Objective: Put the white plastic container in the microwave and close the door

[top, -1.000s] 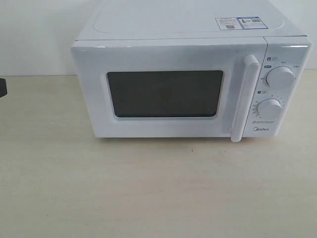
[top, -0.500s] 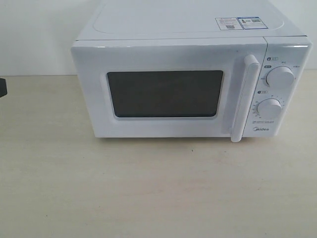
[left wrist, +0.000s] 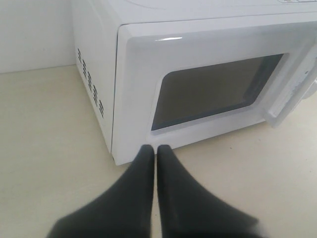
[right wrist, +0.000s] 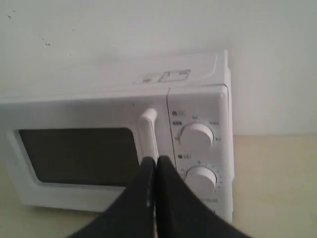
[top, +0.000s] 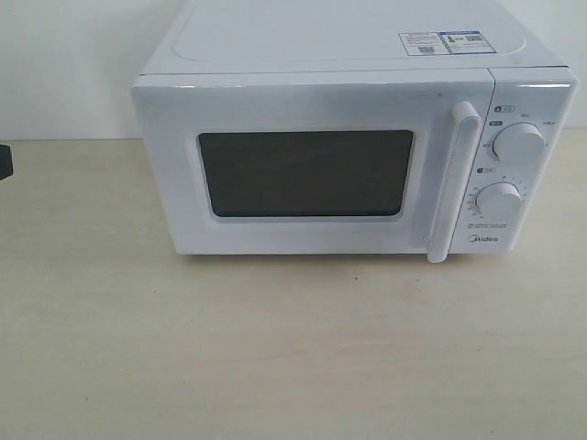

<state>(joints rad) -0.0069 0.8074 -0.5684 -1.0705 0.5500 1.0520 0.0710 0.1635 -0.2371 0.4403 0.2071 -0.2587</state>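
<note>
The microwave (top: 353, 55) fills the upper centre of the exterior view, its door (top: 303, 101) seated flush. The container appears in no view; presumably it sits behind the dark window (top: 305, 173). The left gripper (left wrist: 150, 148) and right gripper (right wrist: 151, 159) are both clenched empty, clear of the door.

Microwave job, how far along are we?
The door is shut. The container is not in view, and the dark window hides whether it is inside. Nothing is in hand: left fingers and right fingers are closed, empty, off the microwave. If it is inside, nothing is left.
</note>
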